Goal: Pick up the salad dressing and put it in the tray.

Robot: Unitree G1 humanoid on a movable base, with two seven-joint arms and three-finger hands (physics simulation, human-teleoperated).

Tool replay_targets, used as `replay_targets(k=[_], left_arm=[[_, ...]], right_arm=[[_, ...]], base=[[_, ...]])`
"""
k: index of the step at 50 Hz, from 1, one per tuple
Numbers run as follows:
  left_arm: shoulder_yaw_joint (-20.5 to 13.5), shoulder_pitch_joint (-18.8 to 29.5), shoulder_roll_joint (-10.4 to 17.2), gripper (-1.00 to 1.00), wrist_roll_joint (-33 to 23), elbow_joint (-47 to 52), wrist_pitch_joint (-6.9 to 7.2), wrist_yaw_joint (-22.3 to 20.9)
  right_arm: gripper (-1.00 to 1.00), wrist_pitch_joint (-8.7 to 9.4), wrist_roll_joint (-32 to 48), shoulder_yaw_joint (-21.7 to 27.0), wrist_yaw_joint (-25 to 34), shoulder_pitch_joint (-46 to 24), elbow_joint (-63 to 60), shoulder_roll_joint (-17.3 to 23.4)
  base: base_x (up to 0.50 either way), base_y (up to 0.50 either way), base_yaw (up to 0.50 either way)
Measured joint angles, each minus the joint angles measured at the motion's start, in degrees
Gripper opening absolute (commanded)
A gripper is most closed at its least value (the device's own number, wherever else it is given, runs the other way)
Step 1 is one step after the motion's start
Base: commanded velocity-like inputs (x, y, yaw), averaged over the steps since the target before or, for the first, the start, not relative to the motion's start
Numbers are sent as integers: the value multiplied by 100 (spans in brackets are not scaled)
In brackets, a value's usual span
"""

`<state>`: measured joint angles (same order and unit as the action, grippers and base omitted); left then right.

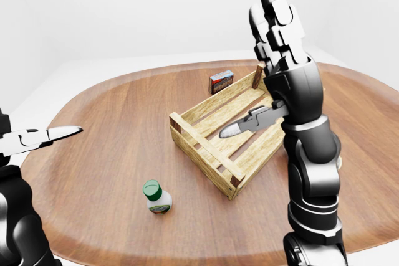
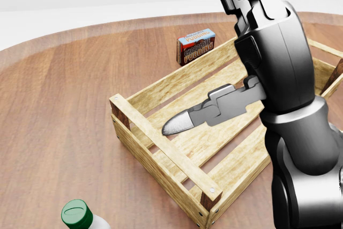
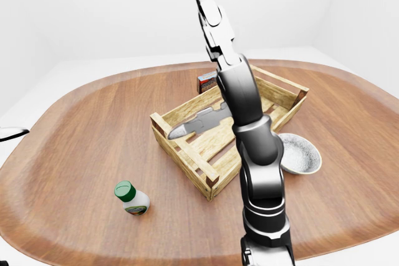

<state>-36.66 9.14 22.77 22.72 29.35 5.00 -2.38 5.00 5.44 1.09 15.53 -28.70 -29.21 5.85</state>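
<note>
In the left-eye view, the left hand [image 1: 37,138] entered at nine o'clock, a silver-tipped finger pointing right, touching nothing; too little of it showed to tell whether it was spread or pressed together. The right-eye view caught only a sliver of it at the left edge, and the head view none.

The salad dressing [image 1: 157,197], a white bottle with a green cap, stood upright on the round wooden table [image 1: 106,110], at about seven o'clock from the tray [image 1: 202,147] and apart from it. The head view cut the bottle off at its bottom edge, showing little but the cap.

The tray, a slatted wooden crate, lay at the table's middle, nothing resting in it. A chocolate pudding box [image 2: 196,45] stood just beside its twelve o'clock side.

The right hand [image 1: 268,54] was raised above the tray, fingers spread: two pointing up, the thumb jutting left over the slats, gripping nothing.

Only the right-eye view clearly showed the patterned bowl [image 3: 300,154], at four o'clock of the tray, close beside it; elsewhere the dark forearm hid most or all of it.
</note>
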Motion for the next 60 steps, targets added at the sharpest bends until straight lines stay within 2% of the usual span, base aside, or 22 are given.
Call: replay_targets(k=[11,30,47,60], left_arm=[[17,-3,-14,100,-79,-4,0,-28],[20,-13,-33,100,-161,-25,0,-56],[30,-14,-39,100,-201,-54,0,-60],[34,-17,-46,100,-201,-55,0,-63]], right_arm=[[100,0,493,-552,452,37,480,-469],[100,0,1179,-1392,1035,512,1500,-1283],[100,0,1478,-1831,1271,973,2461,-1620],[100,0,1586,-1891,1392,1074,3348,-1713]], base=[[0,0,0],[0,0,0],[0,0,0],[0,0,0]])
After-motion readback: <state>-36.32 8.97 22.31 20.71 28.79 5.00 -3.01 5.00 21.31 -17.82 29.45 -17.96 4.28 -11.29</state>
